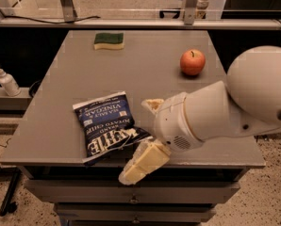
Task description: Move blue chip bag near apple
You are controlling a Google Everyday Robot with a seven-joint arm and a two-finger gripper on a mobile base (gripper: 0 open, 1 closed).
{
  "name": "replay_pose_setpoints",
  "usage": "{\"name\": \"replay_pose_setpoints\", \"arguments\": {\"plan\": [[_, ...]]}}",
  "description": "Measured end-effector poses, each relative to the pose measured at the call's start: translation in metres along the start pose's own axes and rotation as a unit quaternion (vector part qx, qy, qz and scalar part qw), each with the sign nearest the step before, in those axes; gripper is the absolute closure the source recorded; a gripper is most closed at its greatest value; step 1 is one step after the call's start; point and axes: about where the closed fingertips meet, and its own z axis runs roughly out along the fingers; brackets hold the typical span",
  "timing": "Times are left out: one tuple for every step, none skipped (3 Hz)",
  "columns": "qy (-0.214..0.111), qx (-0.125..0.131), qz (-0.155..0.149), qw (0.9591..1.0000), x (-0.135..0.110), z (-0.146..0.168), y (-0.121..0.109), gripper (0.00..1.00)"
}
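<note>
Blue chip bag point(105, 125) lies flat on the front-left part of the grey table point(154, 79), lettering up, and I see its lower right corner just at my gripper point(137, 139). The claw is spread wide, one cream finger above that corner and one below, past the table's front edge. My apple point(193, 62) sits well apart, back right; a green-yellow sponge point(109, 40) lies at the back.

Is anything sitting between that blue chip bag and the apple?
Nothing visible does: the table between the blue chip bag and the apple is bare. The sponge lies at the far edge, off that line. The gripper, open, is at the bag's near corner.
</note>
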Motion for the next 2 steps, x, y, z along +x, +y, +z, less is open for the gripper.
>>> {"name": "replay_pose_setpoints", "arguments": {"plan": [[-0.007, -0.005, -0.002, 1.0000, 0.0078, 0.0192, 0.0127, 0.16], [-0.014, 0.003, -0.010, 0.9998, 0.0112, 0.0213, 0.0065, 0.40]]}}
